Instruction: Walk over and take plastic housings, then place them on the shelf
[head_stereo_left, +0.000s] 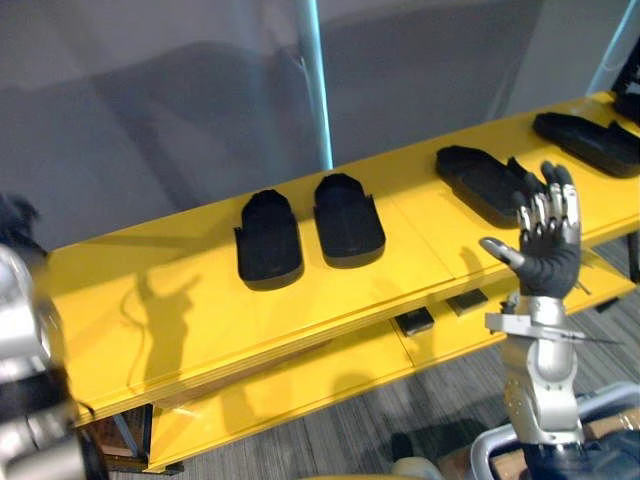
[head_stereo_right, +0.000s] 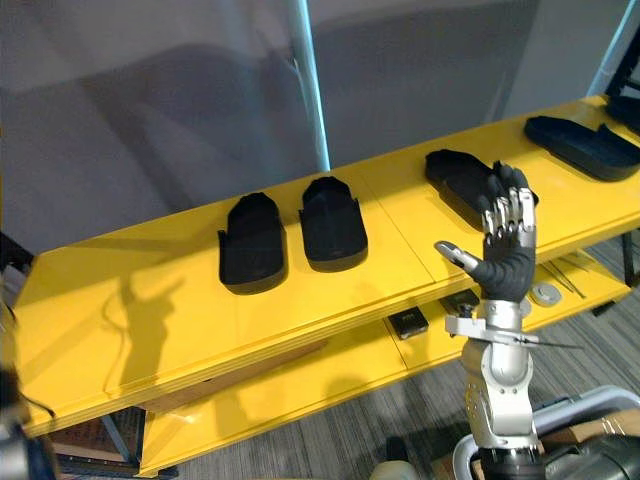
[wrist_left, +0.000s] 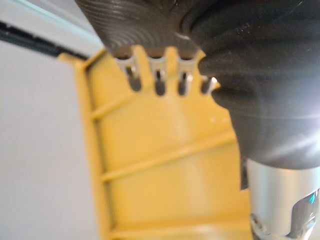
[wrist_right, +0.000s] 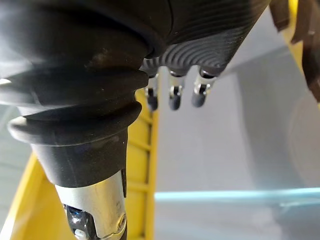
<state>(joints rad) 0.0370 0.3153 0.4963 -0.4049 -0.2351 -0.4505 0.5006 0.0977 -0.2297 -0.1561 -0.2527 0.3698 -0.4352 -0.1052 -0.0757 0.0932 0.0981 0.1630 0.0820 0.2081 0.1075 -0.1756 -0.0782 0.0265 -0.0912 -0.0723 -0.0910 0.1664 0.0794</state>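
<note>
Left eye view: four black plastic housings (head_stereo_left: 268, 240) lie on the top tier of a yellow shelf (head_stereo_left: 200, 300). Two sit side by side near the middle and two are spread apart toward the right end. A fifth dark shape is cut off at the right edge. On the lower tier (head_stereo_left: 300, 385) rest two small dark blocks (head_stereo_left: 415, 320). The right hand (head_stereo_left: 548, 245) is raised in front of the third housing with its fingers straight up and the thumb stuck out sideways. It is spread wide, with nothing in it and nothing touching it.

Right eye view: the same four housings appear, and a round disc (head_stereo_right: 545, 293) lies on the lower tier.

Left wrist view: the left hand (wrist_left: 159, 82) shows its fingers poking loosely past the dark cover. They grasp nothing, and the shelf's ribbed yellow frame lies beyond them.

Right wrist view: the right hand's fingers are relaxed and empty, with the yellow frame and a grey wall beyond.
</note>
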